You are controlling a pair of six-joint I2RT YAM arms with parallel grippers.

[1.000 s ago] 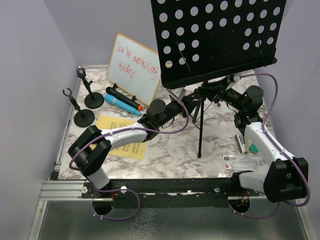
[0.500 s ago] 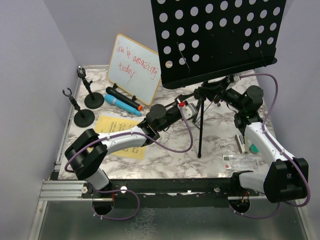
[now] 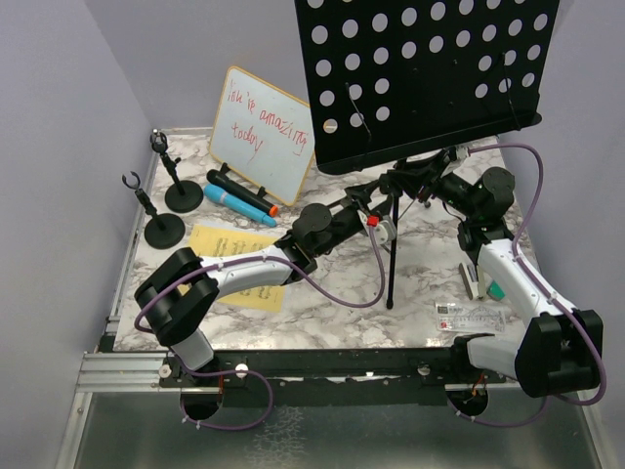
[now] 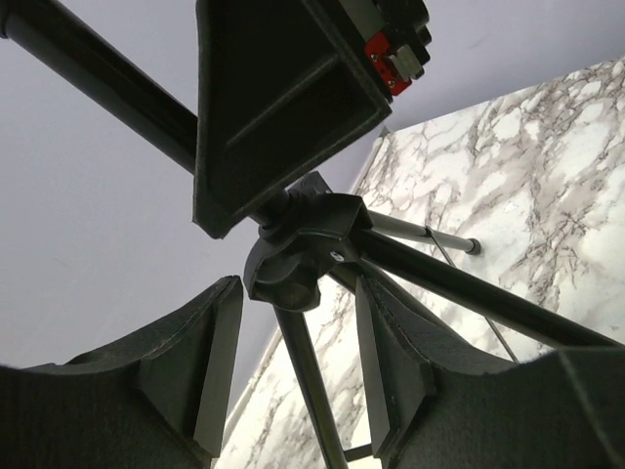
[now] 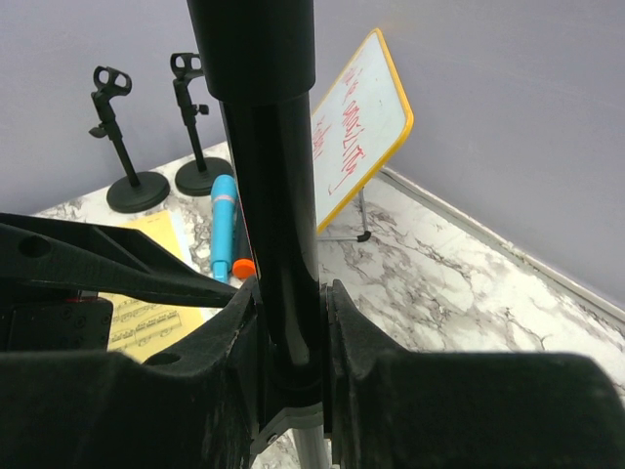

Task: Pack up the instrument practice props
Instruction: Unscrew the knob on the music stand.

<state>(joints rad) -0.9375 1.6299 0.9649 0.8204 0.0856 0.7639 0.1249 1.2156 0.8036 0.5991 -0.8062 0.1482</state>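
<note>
— Where's the music desk (image 3: 430, 78)?
— It's tall, black and perforated, on its tripod at the table's (image 3: 322, 303) back right. The right gripper (image 5: 290, 327) is clamped on its pole. The left gripper (image 4: 298, 293) is partly open around the tripod hub, gripping nothing.
— Smaller props?
— On the left: yellow sheet music (image 3: 223, 241), black microphone (image 3: 229, 183), blue microphone (image 3: 229, 198), two mic holders (image 3: 183, 195). There's bare marble along the front edge.

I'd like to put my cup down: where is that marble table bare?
Bare tabletop lies at the near edge, between the yellow sheet music and the stand's tripod leg, and a narrower strip between that leg and the ruler. The far left is crowded: mic holders, microphones, whiteboard.
</note>
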